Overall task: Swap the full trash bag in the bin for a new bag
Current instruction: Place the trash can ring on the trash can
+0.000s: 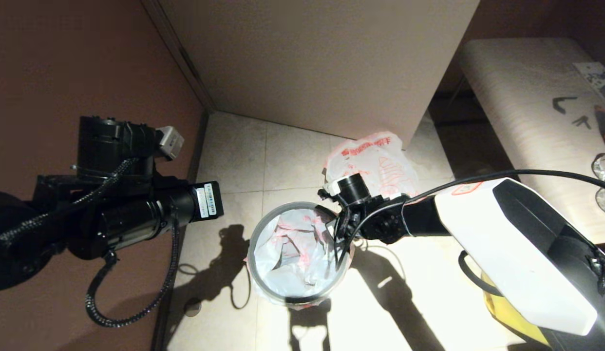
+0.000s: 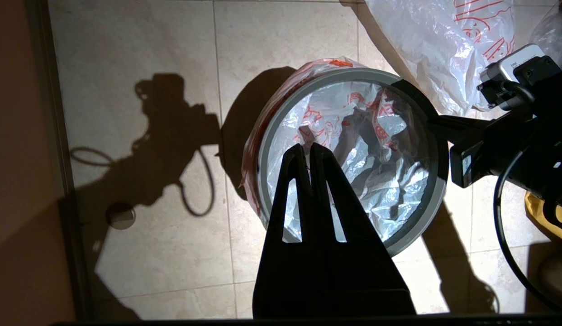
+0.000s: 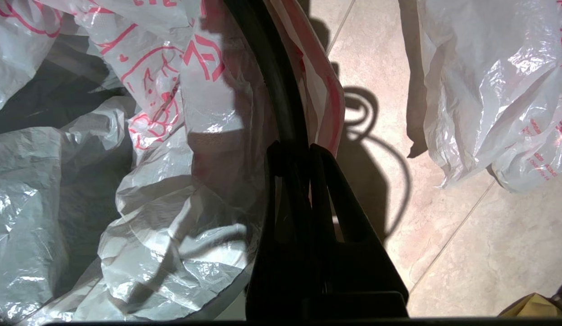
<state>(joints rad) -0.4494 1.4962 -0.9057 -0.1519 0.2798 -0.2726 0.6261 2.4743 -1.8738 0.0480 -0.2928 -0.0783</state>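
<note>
The right claw [image 3: 303, 151], pressed together on the grey ring [image 2: 437, 190] of the bin [image 1: 297, 297], risks dragging the new bag [image 1: 297, 253] lining it loose if lifted, while the full trash bag [image 1: 375, 163] sits on the floor behind and the left claw [image 2: 308, 151], closed and empty, hangs above

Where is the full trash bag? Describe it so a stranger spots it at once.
Start at the big beige cabinet; on the floor by its front corner, behind the bin, sits the full trash bag. It bulges, unlike the limp new bag lining the bin.
</note>
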